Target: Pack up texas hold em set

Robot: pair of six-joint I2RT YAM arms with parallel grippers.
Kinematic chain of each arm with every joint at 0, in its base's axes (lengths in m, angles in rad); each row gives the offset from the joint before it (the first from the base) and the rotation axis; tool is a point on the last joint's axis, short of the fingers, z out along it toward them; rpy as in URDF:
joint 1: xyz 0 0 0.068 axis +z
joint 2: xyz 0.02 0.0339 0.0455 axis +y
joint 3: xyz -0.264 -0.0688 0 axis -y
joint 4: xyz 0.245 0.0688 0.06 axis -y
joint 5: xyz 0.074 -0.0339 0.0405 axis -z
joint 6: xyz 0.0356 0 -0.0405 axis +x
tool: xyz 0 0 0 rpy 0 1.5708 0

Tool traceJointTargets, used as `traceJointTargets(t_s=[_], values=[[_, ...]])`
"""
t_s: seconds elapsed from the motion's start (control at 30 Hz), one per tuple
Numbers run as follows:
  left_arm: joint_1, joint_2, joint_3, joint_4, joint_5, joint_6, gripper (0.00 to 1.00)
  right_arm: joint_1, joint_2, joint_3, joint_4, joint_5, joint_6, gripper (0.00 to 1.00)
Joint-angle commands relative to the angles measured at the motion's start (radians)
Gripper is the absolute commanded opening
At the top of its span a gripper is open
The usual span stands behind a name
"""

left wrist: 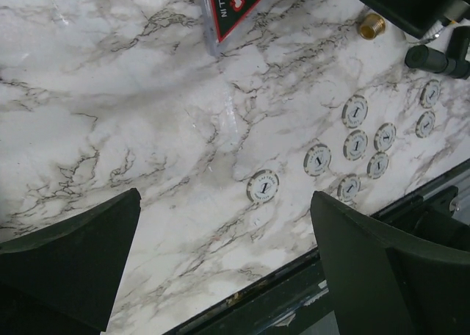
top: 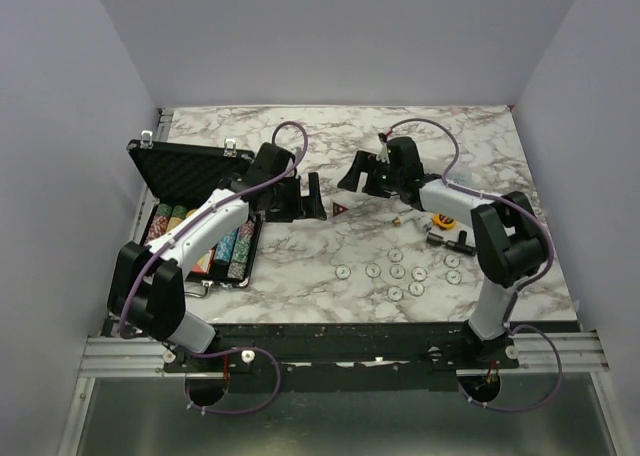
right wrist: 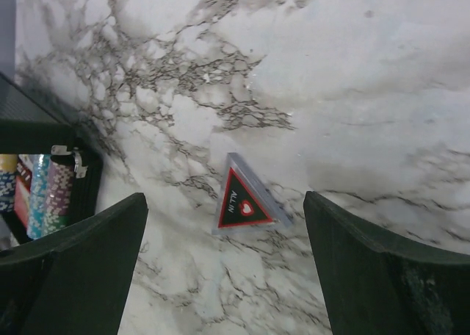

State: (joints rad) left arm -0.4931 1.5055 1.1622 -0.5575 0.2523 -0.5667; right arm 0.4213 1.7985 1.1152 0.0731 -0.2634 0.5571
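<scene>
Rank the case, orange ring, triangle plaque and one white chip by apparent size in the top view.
1. Case
2. Orange ring
3. Triangle plaque and white chip: too alike to rank.

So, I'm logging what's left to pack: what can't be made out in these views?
- Top view: the left arm covers much of the open case, so its chip rows can't be counted.
- Top view: the white chips are too small to read.
- Left wrist view: the ALL IN triangle is cut off by the top edge.
- Right wrist view: the case runs off the left edge, so only a few chip rows show.
</scene>
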Motion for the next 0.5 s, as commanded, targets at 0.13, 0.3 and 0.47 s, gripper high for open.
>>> traceJointTargets(t_s=[0.13, 0.3, 0.47], values=[[-0.004, -0.088, -0.059, 0.025, 0.039, 0.053, 0.98, -0.010, 0.213, 0.116, 0.188, -0.275, -0.011, 0.89], [-0.004, -0.107, -0.052, 0.025, -0.017, 0.046, 0.99, -0.010, 0.295, 0.110, 0.302, -0.404, 0.033, 0.88], [-0.004, -0.099, -0.036, 0.015, -0.037, 0.045, 0.98, -0.010, 0.363, 0.095, 0.367, -0.510, 0.045, 0.86]])
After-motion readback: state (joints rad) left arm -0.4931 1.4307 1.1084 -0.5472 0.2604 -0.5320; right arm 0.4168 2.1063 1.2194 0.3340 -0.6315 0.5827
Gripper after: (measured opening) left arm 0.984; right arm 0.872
